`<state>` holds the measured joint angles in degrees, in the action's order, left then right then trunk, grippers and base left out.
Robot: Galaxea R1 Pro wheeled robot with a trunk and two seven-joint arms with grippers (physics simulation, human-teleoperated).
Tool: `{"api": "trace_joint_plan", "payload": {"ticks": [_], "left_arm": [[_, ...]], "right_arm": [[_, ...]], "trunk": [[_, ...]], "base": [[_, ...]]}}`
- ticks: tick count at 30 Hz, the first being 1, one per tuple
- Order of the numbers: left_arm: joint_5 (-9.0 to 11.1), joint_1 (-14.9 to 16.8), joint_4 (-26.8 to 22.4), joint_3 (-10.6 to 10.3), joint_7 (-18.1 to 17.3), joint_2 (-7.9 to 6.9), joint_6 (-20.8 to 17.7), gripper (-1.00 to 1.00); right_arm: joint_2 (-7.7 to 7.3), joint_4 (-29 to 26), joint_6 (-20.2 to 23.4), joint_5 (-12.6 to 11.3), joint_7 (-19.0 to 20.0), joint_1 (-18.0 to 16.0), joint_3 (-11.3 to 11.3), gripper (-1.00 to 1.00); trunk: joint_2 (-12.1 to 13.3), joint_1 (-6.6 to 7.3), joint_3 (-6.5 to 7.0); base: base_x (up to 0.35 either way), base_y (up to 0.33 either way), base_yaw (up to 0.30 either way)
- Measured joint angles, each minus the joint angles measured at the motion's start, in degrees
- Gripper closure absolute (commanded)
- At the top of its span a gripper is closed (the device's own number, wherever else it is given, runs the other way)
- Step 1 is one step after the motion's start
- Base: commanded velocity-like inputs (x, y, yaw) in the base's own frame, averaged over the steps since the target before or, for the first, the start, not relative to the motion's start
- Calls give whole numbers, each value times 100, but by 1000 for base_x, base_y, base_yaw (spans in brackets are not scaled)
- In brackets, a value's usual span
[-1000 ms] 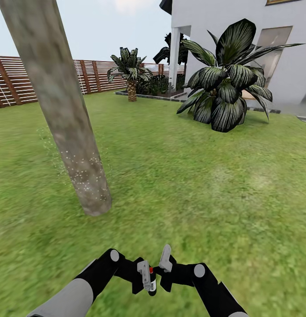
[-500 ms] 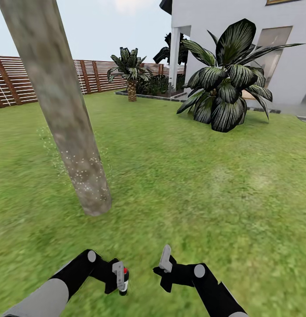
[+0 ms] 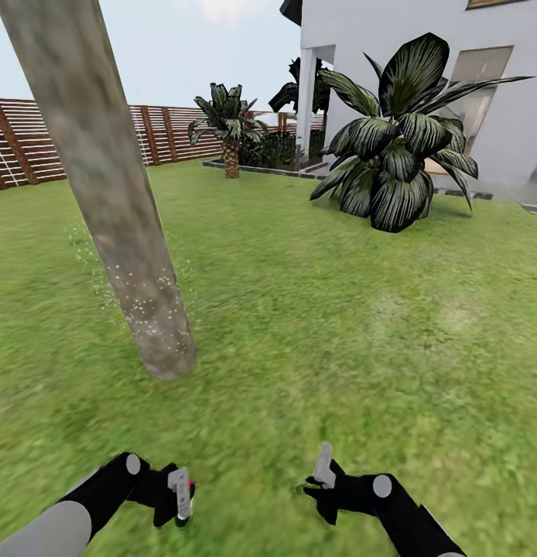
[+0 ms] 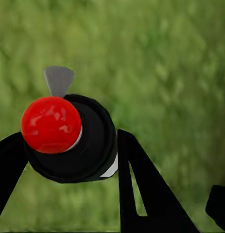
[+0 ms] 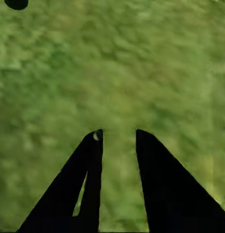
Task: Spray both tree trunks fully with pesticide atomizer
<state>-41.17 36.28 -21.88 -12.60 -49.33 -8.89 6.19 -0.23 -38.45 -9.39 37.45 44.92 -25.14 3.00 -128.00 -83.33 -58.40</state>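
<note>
The pesticide atomizer is held low at the bottom left of the head view, with my left gripper shut on it. In the left wrist view its black top and red spot sit between the black fingers, over grass. One tree trunk, thick and pale grey-brown, leans up just ahead and left; white specks dot its lower part. My right gripper hangs at the bottom right, open with only grass between its fingers.
Grass lawn stretches ahead. A large dark-leaved shrub stands at the right in front of a white house. A short palm and a slatted wooden fence close the far side.
My left arm has swung left and lower, carrying the atomizer away from the middle. My right gripper has moved right and slightly down. The view itself has not shifted.
</note>
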Motion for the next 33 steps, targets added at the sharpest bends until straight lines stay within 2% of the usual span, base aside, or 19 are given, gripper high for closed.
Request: {"api": "trace_joint_plan", "payload": {"ticks": [1, 2, 3, 4, 5, 6, 8, 9, 10, 11, 12, 13, 14, 15, 16, 18, 22, 28, 33], "left_arm": [[25, -12, 106, 25, 381, 4, -3, 100], [67, -20, 223, 81, 805, 8, -5, 100], [179, -29, 447, 209, 1434, 28, -1, 100], [271, -31, 574, 282, 1741, 42, 4, 100], [551, -33, 834, 456, 2382, 67, 17, 100], [996, -40, 1077, 605, 3059, 79, 49, 100], [2019, -233, 1274, 667, 3890, 71, 198, 100], [2337, -318, 1293, 677, 4101, 66, 306, 100], [2795, -461, 1311, 688, 4435, 63, 552, 100], [3172, -607, 1321, 698, 4763, 66, 783, 100], [3473, -760, 1326, 707, 5094, 74, 955, 100], [3846, -993, 1331, 728, 5649, 87, 1094, 100], [4091, -1135, 1337, 739, 5977, 91, 1169, 100], [4243, -1183, 1342, 709, 6108, 87, 1267, 100], [4380, -1242, 1370, 707, 6174, 87, 1383, 100], [4489, -1315, 1397, 691, 6219, 84, 1501, 100], [4535, -1356, 1414, 684, 6234, 32, 1541, 100], [4567, -1513, 1444, 685, 6235, 35, 1591, 100], [4856, -1527, 1450, 675, 6243, 62, 1619, 100]], "right_arm": [[-71, 4, 3, -25, -223, 0, -345, -100], [-107, 8, 5, -43, -459, 0, -842, -100], [-131, 18, 4, -51, -782, 4, -1547, -100], [-136, 43, 1, -52, -948, 8, -1880, -100], [-145, 269, -6, -49, -1366, 20, -2309, -100], [-151, 666, -24, -50, -2013, 30, -2567, -100], [-147, 1517, -271, -62, -3553, 37, -2673, -100], [-146, 1770, -460, -67, -3996, 36, -2683, -100], [-149, 2166, -871, -68, -4567, 37, -2691, -100], [-150, 2546, -1300, -68, -4948, 38, -2693, -100], [-151, 2856, -1713, -62, -5158, 42, -2693, -100], [-162, 3118, -2215, -55, -5304, 53, -2695, -100], [-163, 3196, -2393, -54, -5344, 74, -2697, -100], [-162, 3225, -2456, -54, -5357, 81, -2698, -100], [-162, 3244, -2486, -49, -5364, 89, -2699, -100], [-168, 3254, -2511, -50, -5364, 95, -2700, -100], [-159, 3264, -2507, -70, -5385, 97, -2707, -100], [-161, 3281, -2505, -67, -5391, 123, -2709, -100], [-135, 3301, -2506, -64, -5396, 195, -2707, -100]], "trunk": [[0, 0, 0], [0, 0, 0], [0, 0, 0], [0, 0, 0], [0, 0, -1], [0, 0, -1], [0, 0, -1], [0, 0, -1], [0, 0, -1], [0, 0, -1], [0, 0, -1], [0, 0, -1], [0, 0, -1], [0, 0, 0], [0, 0, 0], [0, 0, 0], [0, 0, 0], [0, 0, 0], [0, 0, 0]], "base": [[0, 0, 0], [0, 0, 0], [0, 0, 0], [0, 0, 0], [0, 0, 0], [0, 0, 0], [0, 0, 0], [0, 0, 0], [0, 0, 0], [0, 0, 0], [0, 0, 0], [0, 0, 0], [0, 0, 0], [0, 0, 0], [0, 0, 0], [0, 0, 0], [0, 0, 0], [-106, 0, 229], [-321, -85, 279]]}}
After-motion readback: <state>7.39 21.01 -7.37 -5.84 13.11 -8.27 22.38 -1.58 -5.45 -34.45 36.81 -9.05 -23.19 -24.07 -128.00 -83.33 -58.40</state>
